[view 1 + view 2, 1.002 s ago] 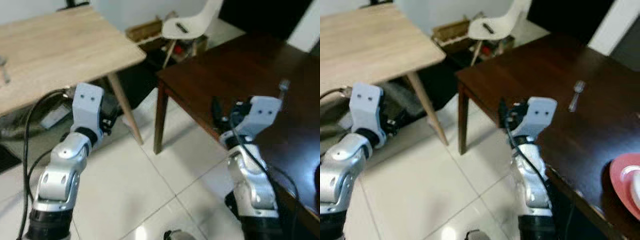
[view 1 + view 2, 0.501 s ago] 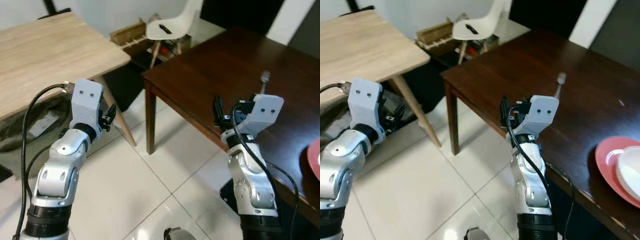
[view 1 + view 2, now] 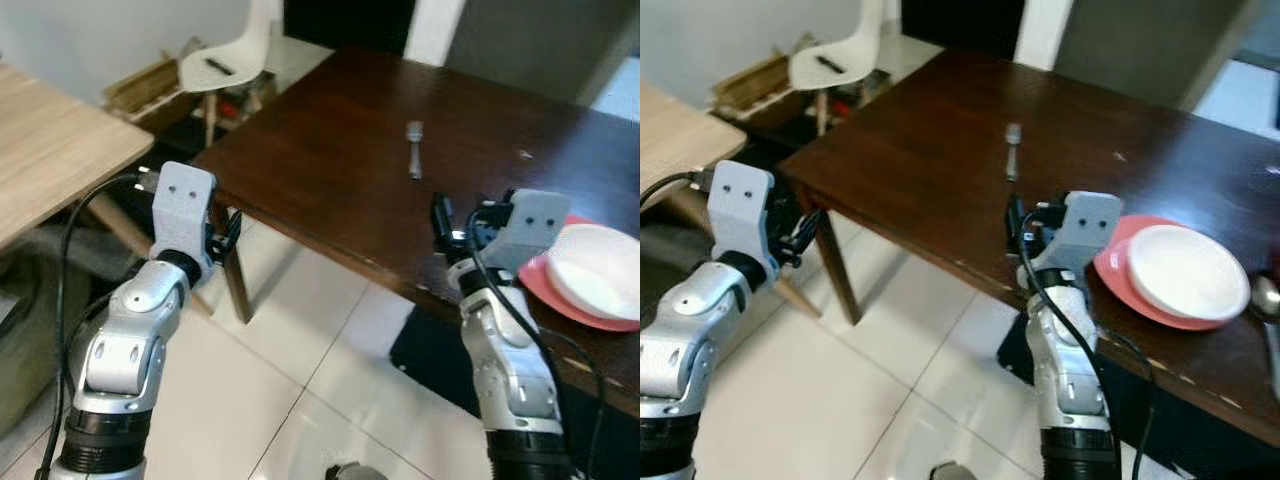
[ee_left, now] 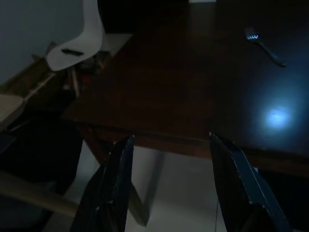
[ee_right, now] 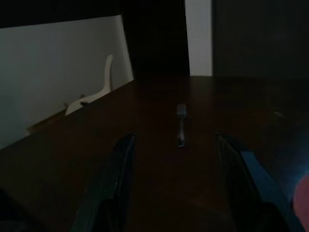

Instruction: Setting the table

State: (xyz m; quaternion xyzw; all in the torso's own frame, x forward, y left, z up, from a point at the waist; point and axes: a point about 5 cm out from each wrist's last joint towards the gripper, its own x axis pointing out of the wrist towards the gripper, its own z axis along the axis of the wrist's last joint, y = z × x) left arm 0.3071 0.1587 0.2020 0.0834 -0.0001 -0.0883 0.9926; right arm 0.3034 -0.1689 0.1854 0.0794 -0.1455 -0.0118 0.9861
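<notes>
Fork lies flat on the dark table, upper middle of the right eye frame, well apart from the plate. Red plate sits at right of frame near the table's front edge, white bowl on top of it. A spoon is just beside the plate at the far right edge.

My right gripper hovers low over the table's front edge, pointing at the fork; fingers spread wide, holding nothing. Its wrist housing sits just left of the plate in the eye views.

My left gripper is off the table's left corner, over the floor, aimed at the table edge; fingers wide apart, nothing between them.

White chair upper left, behind the table. Light wood table at far left.
</notes>
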